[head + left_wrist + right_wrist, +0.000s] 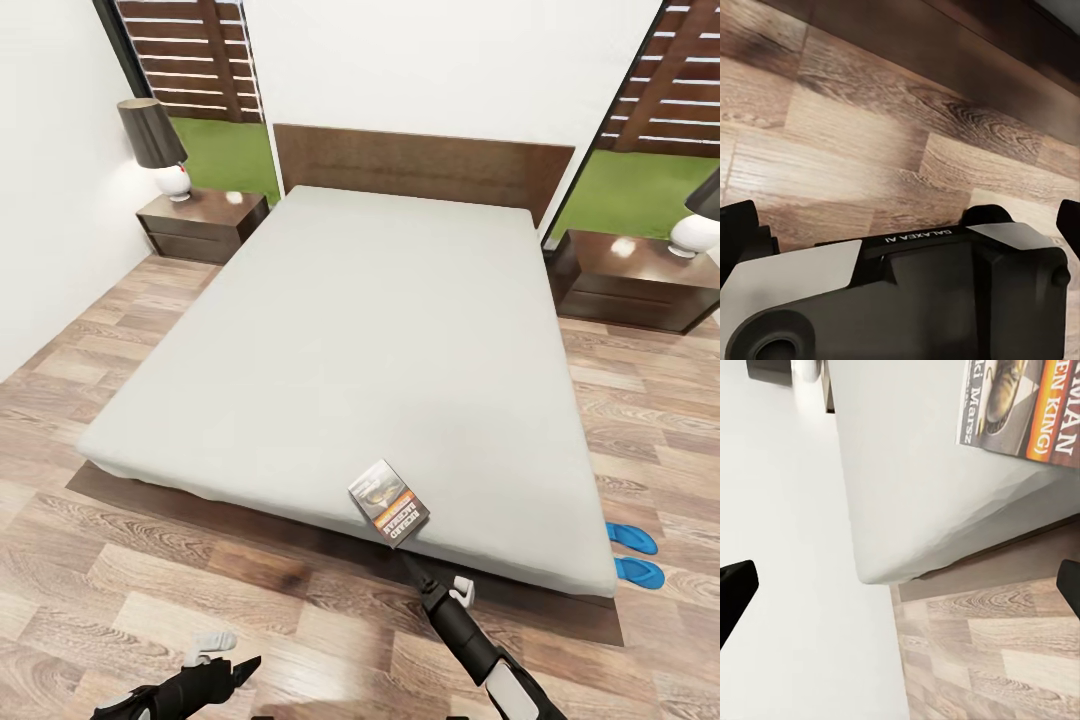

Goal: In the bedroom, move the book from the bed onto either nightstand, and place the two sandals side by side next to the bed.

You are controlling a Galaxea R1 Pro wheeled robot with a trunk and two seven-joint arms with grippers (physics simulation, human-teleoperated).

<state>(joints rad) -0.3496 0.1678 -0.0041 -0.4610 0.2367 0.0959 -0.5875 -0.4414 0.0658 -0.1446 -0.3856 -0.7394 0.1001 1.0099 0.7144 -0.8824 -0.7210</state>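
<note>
The book [388, 503] lies flat on the bed [350, 330], at the foot edge of the pale mattress, its orange band and white lettering showing; the right wrist view has it too, as the book [1020, 405]. My right gripper [435, 580] hangs just below the book over the floor, open and empty, and in the wrist view the right gripper [900, 589] has its fingers wide apart. The two sandals [635, 555] lie close together on the floor by the bed's foot corner on the right. My left gripper [228, 655] is low on the left, and the wrist view has this left gripper [904, 225] open over the planks.
One nightstand [205, 222] with a dark-shaded lamp [158, 145] stands left of the headboard. Another nightstand [635, 275] with a lamp [697, 225] stands on the right. The dark bed frame [250, 510] juts out at floor level. Wood-plank floor [120, 590] surrounds the bed.
</note>
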